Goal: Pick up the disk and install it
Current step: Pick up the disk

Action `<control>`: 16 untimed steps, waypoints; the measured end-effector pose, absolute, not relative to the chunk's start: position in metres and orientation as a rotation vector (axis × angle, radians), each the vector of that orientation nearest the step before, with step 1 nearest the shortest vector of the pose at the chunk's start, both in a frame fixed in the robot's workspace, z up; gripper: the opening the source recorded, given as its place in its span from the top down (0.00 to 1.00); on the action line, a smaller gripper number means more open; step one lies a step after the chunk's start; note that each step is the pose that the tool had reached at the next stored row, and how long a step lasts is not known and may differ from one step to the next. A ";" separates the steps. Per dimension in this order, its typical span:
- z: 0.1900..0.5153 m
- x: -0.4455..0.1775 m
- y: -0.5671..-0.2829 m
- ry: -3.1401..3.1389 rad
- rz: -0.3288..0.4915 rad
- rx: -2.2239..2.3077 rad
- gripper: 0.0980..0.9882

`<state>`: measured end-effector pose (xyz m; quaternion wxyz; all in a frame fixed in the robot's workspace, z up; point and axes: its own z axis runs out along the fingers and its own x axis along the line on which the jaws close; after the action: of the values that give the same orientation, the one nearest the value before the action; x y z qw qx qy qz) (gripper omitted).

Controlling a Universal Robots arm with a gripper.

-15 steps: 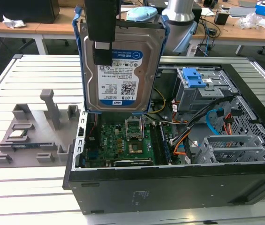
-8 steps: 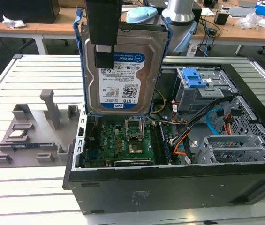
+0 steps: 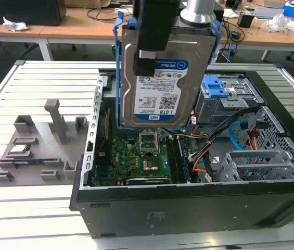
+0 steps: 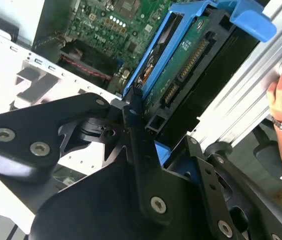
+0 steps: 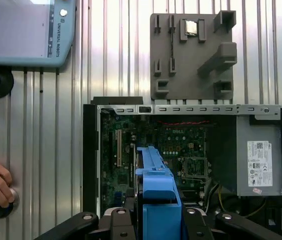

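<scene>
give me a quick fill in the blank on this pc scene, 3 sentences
1. The end effector is shut on the ___.
2. The disk sits in a ___ plastic carrier.
3. The grey fixture lies on the exterior view's ___ of the case.
Missing words: disk; blue; left.

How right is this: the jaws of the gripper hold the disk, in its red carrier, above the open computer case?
Wrong in one point: the carrier is blue, not red, as the exterior view shows. The jaws of the gripper do hold the disk above the computer case.
</scene>
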<state>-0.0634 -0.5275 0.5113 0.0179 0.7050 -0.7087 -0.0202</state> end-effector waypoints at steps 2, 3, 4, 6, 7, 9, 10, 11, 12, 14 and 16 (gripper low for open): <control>0.511 -0.055 -0.528 -2.201 -0.063 2.190 0.70; 0.511 -0.052 -0.528 -2.201 -0.063 2.190 0.70; 0.511 -0.049 -0.528 -2.201 -0.063 2.190 0.70; 0.511 -0.044 -0.528 -2.201 -0.063 2.190 0.70; 0.511 -0.041 -0.528 -2.201 -0.064 2.189 0.70; 0.511 -0.034 -0.528 -2.201 -0.064 2.189 0.70; 0.511 -0.030 -0.528 -2.201 -0.064 2.189 0.70; 0.511 -0.024 -0.528 -2.201 -0.064 2.189 0.70; 0.511 -0.021 -0.528 -2.201 -0.064 2.189 0.70; 0.511 -0.016 -0.528 -2.201 -0.064 2.189 0.70; 0.511 -0.011 -0.528 -2.201 -0.065 2.189 0.70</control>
<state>-0.0111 -0.5276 0.5113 0.0185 0.7050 -0.7087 -0.0208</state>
